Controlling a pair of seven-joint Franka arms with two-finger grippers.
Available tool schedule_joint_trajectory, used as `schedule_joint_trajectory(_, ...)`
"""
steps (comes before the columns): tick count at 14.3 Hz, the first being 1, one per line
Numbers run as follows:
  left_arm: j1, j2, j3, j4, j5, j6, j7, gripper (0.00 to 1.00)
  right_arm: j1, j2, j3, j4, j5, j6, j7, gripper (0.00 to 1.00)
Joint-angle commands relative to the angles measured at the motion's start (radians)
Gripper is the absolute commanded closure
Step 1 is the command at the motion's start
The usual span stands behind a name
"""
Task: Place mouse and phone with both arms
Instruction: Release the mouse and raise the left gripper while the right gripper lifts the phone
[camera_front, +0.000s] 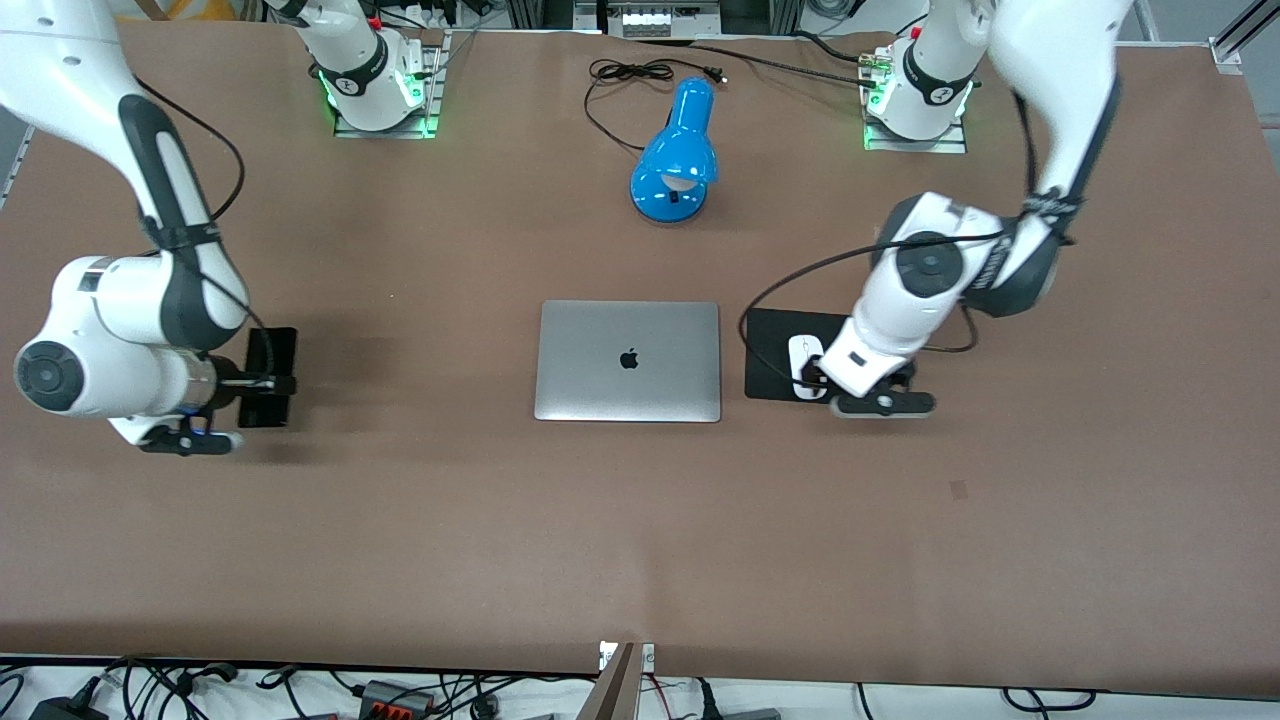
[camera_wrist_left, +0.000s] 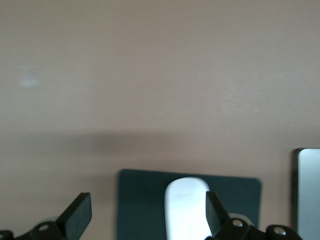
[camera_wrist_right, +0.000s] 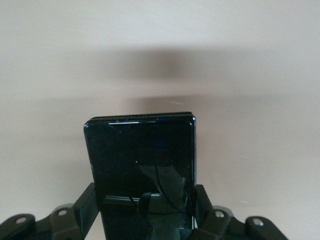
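Note:
The white mouse (camera_front: 803, 362) lies on the black mouse pad (camera_front: 772, 360) beside the laptop, toward the left arm's end of the table. My left gripper (camera_front: 812, 380) is over it, open wide and empty. In the left wrist view the mouse (camera_wrist_left: 186, 207) lies just inside one finger (camera_wrist_left: 214, 214), off centre in the left gripper (camera_wrist_left: 145, 214). My right gripper (camera_front: 268, 382) is shut on the black phone (camera_front: 271, 362), held flat well above the table toward the right arm's end. In the right wrist view the right gripper (camera_wrist_right: 145, 200) clasps the phone (camera_wrist_right: 140, 150) by its long sides.
A closed silver laptop (camera_front: 628, 360) lies at the table's middle; its edge shows in the left wrist view (camera_wrist_left: 307, 192). A blue desk lamp (camera_front: 676, 152) with a black cable (camera_front: 625, 75) lies between the arm bases. The mouse pad also shows in the left wrist view (camera_wrist_left: 142, 200).

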Motion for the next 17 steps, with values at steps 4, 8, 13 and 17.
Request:
schedule_joint_trajectory(4, 0.075, -0.036, -0.019, 0.236, 0.000, -0.397, 0.272, 0.00, 0.210, 0.016, 0.024, 0.030, 0.030, -0.012, 0.208, 0.79)
schedule_joint_trajectory(8, 0.174, -0.043, -0.016, 0.477, -0.148, -0.756, 0.433, 0.00, 0.291, 0.062, 0.024, 0.030, 0.074, 0.053, 0.283, 0.79)
schedule_joint_trajectory(13, 0.175, -0.120, 0.068, 0.462, -0.213, -0.811, 0.449, 0.00, 0.337, 0.104, 0.024, 0.021, 0.083, 0.084, 0.378, 0.79)
schedule_joint_trajectory(17, 0.125, -0.412, 0.168, 0.093, -0.222, -0.504, 0.451, 0.00, 0.374, 0.130, 0.023, -0.025, 0.077, 0.167, 0.425, 0.78)
